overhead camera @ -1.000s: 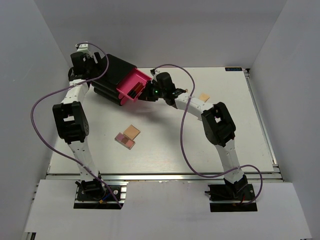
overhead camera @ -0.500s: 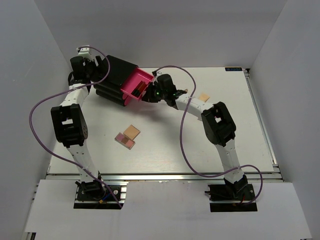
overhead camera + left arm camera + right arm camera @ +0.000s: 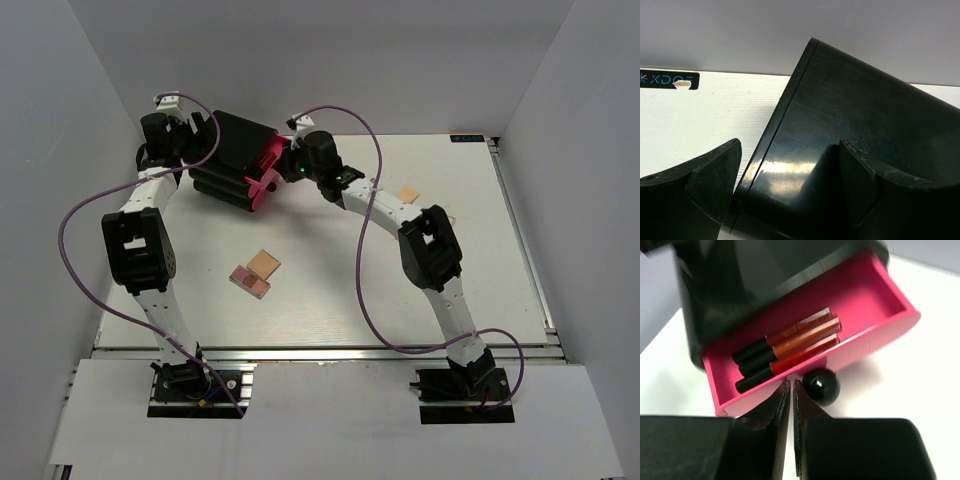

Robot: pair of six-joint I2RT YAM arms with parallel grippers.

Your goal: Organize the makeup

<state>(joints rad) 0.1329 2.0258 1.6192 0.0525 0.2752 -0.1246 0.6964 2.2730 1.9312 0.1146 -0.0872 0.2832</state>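
Three dark-and-red lip gloss tubes lie in the pink drawer point(image 3: 860, 295) of the black box point(image 3: 230, 155). My right gripper point(image 3: 791, 385) is shut and empty, its tips against the drawer front just left of the black knob point(image 3: 821, 385). In the top view it point(image 3: 283, 170) is at the drawer point(image 3: 263, 162), which sticks out only a little. My left gripper point(image 3: 790, 170) is open, its fingers astride the box's back corner point(image 3: 850, 125). Two square pink-brown palettes point(image 3: 257, 272) lie mid-table. A tan compact point(image 3: 408, 194) lies at the right. The beige tubes are not visible.
White walls close in the table at the back and both sides. The right arm's purple cable point(image 3: 365, 260) loops over the table's middle. A metal rail point(image 3: 525, 240) runs along the right edge.
My right gripper has moved left toward the box and pushed the pink drawer most of the way in. The left gripper has stayed at the box's back.
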